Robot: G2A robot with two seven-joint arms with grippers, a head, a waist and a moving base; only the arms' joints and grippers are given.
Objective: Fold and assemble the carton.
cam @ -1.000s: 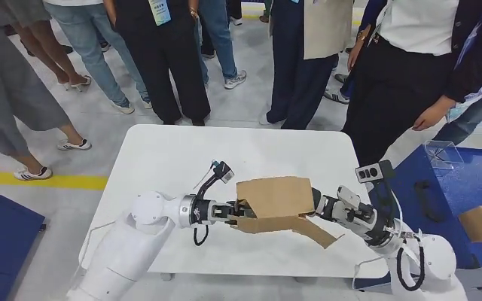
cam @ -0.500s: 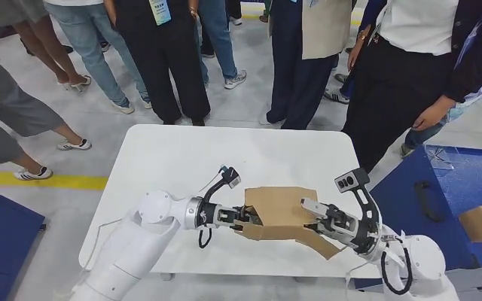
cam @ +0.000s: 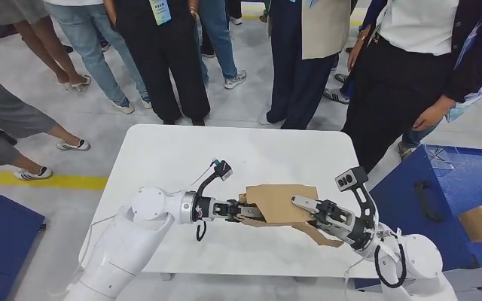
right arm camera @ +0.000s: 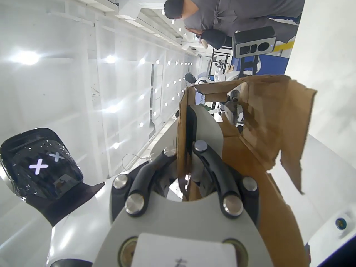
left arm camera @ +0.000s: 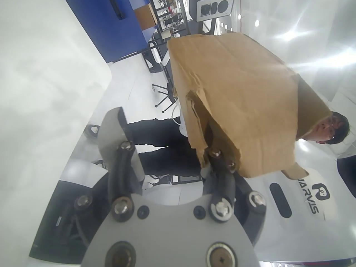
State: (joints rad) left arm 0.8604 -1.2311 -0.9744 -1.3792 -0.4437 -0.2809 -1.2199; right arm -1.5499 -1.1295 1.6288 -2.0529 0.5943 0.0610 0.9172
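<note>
Top cam overhead; wrist cams close, facing across shared carton (cam: 277, 202).

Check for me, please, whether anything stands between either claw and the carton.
Nothing visible does. The right claw is shut on one wall of the carton, and the left claw is open, with one finger at a flap on the opposite end.

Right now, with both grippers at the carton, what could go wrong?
The left gripper is open, so the carton seems to hang only on the right gripper, shut on one wall; it may twist or slip. The frayed edge near the open gripper could tear further. The loose flap over the table might catch.
</note>
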